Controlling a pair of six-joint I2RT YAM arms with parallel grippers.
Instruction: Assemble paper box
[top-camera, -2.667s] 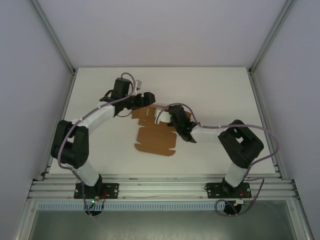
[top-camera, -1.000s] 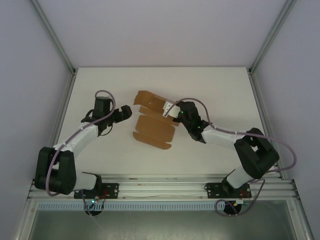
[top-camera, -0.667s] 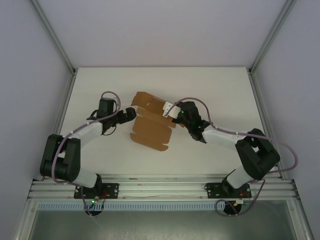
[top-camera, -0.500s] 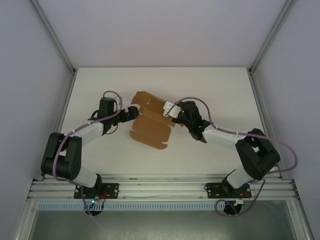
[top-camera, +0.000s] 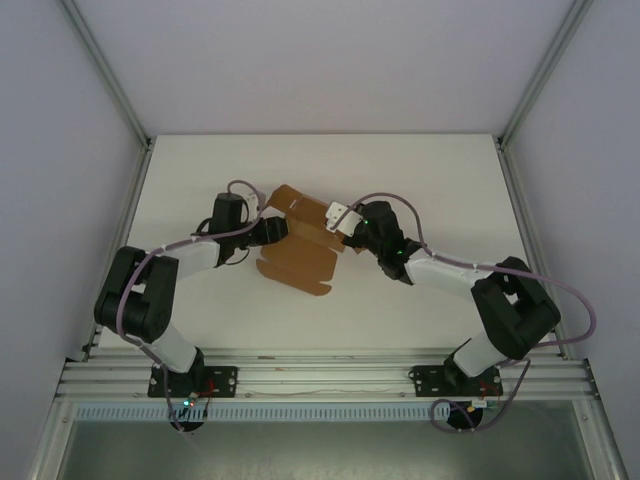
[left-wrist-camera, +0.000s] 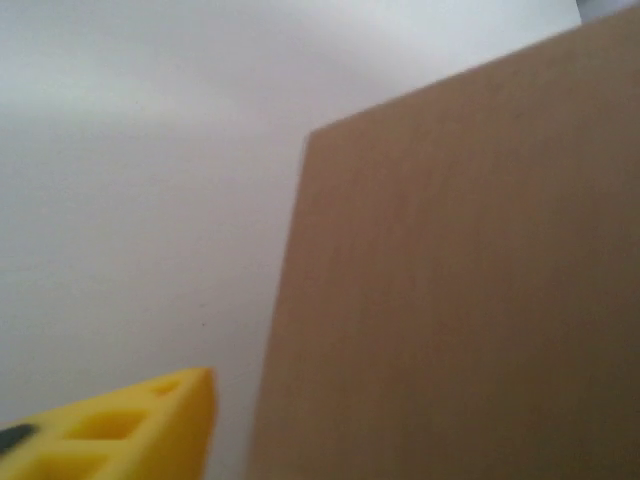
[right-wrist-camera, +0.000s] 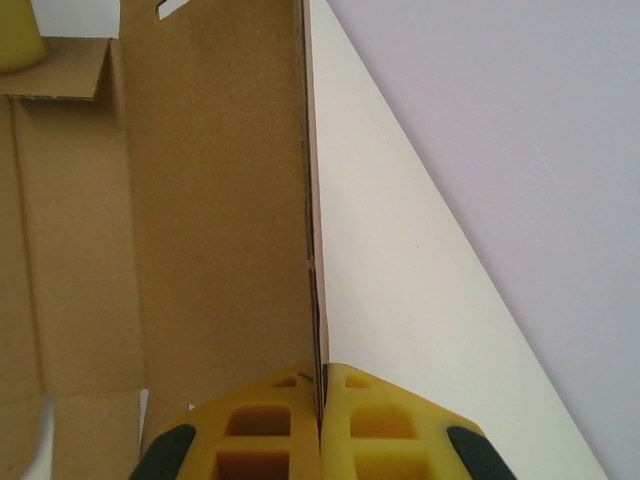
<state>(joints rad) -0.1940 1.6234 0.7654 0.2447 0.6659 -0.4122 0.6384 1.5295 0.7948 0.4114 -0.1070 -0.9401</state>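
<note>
Two sets of fingers flank the paper box (top-camera: 300, 258) on the bench (top-camera: 430, 180): right fingers (right-wrist-camera: 345, 400) clenched on one edge, left fingers (left-wrist-camera: 130, 425) just beside the opposite panel, their grip untellable, its long axis running crosswise between them.

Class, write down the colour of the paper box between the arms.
The paper box is plain brown, unprinted; best seen in the right wrist view.

Stood white and matt, a table (top-camera: 440, 185) walled on three sides. Carried a brown box (top-camera: 298, 264), an unfolded sheet, just off centre toward 9 o'clock. Lay flat at its 6 o'clock half; tilted up off the top at its 12 o'clock half.
</note>
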